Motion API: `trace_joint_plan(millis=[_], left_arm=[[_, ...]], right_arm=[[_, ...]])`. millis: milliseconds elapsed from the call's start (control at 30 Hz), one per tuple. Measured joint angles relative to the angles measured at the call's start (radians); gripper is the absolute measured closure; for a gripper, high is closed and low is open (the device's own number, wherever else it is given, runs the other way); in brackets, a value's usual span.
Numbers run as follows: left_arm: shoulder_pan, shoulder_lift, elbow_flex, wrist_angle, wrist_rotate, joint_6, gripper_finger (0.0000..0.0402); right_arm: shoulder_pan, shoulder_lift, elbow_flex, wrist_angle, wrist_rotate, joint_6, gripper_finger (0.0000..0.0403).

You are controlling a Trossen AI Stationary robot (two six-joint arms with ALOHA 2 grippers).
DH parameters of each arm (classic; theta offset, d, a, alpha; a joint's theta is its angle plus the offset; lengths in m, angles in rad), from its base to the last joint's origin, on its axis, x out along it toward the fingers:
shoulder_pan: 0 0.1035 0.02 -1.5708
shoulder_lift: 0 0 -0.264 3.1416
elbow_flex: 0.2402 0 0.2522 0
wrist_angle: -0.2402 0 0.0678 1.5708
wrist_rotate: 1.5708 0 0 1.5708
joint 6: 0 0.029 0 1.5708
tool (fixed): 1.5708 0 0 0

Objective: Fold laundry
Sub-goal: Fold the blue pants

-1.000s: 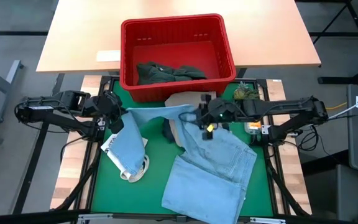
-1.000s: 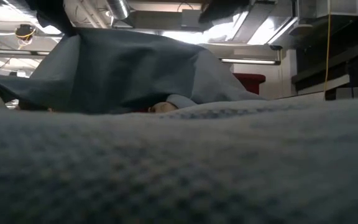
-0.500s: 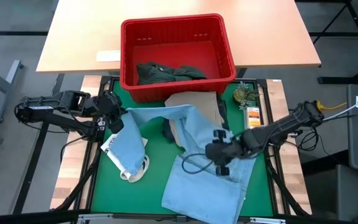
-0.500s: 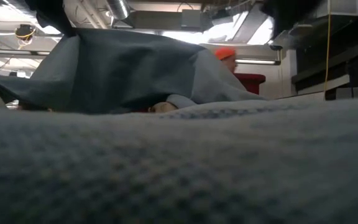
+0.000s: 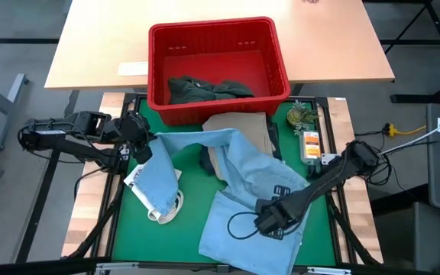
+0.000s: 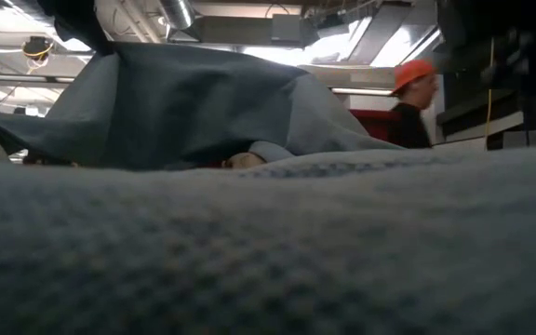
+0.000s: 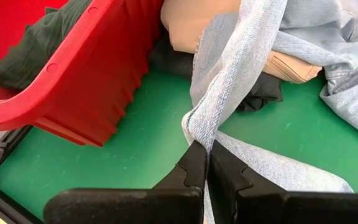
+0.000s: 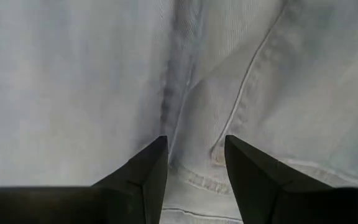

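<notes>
Light blue jeans (image 5: 258, 191) lie spread across the green mat (image 5: 193, 198). One part is lifted at the left by my left gripper (image 5: 142, 145), which is shut on it. In the low view that part rises like a tent (image 6: 184, 102). My right gripper (image 5: 270, 223) points down, open, over the jeans' near part, above a seam (image 8: 173, 93). A beige piece (image 5: 239, 124) and a dark piece (image 5: 205, 160) lie partly under the jeans. A dark green piece (image 5: 205, 88) lies in the red basket (image 5: 277, 53). My left gripper pinches a bunched fold of the jeans' denim (image 7: 201, 127) between its two shut fingers (image 7: 191, 168). The cloth runs from the fingers toward the beige piece and falls to the mat on both sides, several layers gathered together. Whether my right gripper's fingertips (image 8: 157, 155) touch the denim, I cannot tell.
The red basket stands at the mat's far edge. A white bag with lettering (image 5: 140, 182) lies under the jeans at the left. Small items (image 5: 304, 116) (image 5: 309, 145) sit at the far right. A person in an orange cap (image 6: 412, 93) shows behind the table.
My right gripper has swung from the far middle by the basket toward the near edge and down, tipping until it points straight down over the jeans. The jeans and my left gripper have kept still. The person behind the table has walked to the right.
</notes>
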Motion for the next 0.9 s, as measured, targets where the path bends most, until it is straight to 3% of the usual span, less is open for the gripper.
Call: trace_joint_plan(millis=[133, 233, 533, 900], left_arm=[[0.000, 0.000, 0.000, 0.000, 0.000, 0.000, 0.0401], [0.000, 0.000, 0.000, 0.000, 0.010, 0.000, 0.0401], [0.000, -0.006, 0.000, 0.000, 0.148, 0.000, 0.0401], [0.000, -0.011, 0.135, -0.022, 0.276, 0.000, 0.0401]], right_arm=[[0.003, 0.056, -0.020, -0.004, -0.024, 0.004, 0.0245], [0.003, 0.077, -0.071, 0.001, -0.112, 0.006, 0.0245], [0.003, 0.076, -0.235, -0.052, -0.309, -0.006, 0.0245], [0.004, 0.074, -0.270, -0.194, -0.315, -0.175, 0.0245]])
